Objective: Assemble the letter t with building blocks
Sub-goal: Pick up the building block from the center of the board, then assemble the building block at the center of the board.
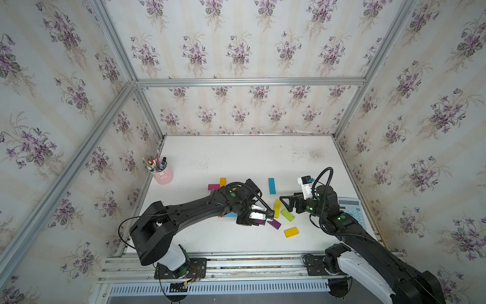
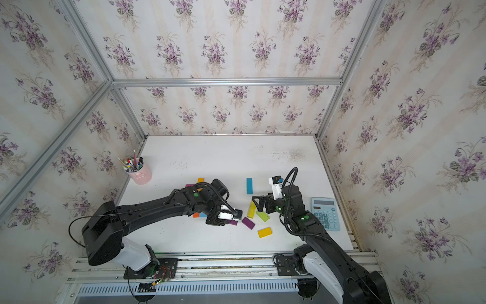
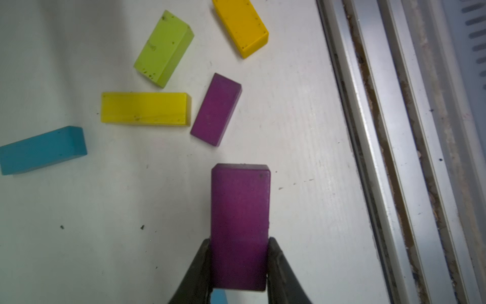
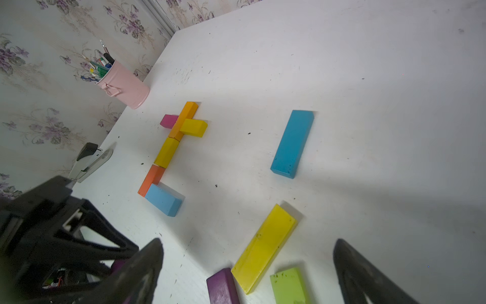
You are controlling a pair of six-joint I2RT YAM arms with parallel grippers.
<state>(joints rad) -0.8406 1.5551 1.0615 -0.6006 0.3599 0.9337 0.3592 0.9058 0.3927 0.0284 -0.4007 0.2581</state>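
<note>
Left wrist view: left gripper (image 3: 239, 243) pinches a purple block (image 3: 240, 210), well above the desk (image 3: 302, 158); the right gripper (image 4: 248, 246) hangs spread over loose blocks (image 4: 289, 285). The letter t (image 4: 167, 152) lies near the cup (image 4: 126, 86).

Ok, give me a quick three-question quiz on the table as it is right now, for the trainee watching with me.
1. True or false: the left gripper is shut on a short flat purple rectangular block.
2. In the lowercase t of coloured blocks near the pink cup of pens, which colour is the block forming the foot? A) lime B) light blue C) purple
3. Fill in: the right gripper, near the long yellow block, has its jaws ____.

Key: 1 true. 2 B, the light blue block. 3 open.
</note>
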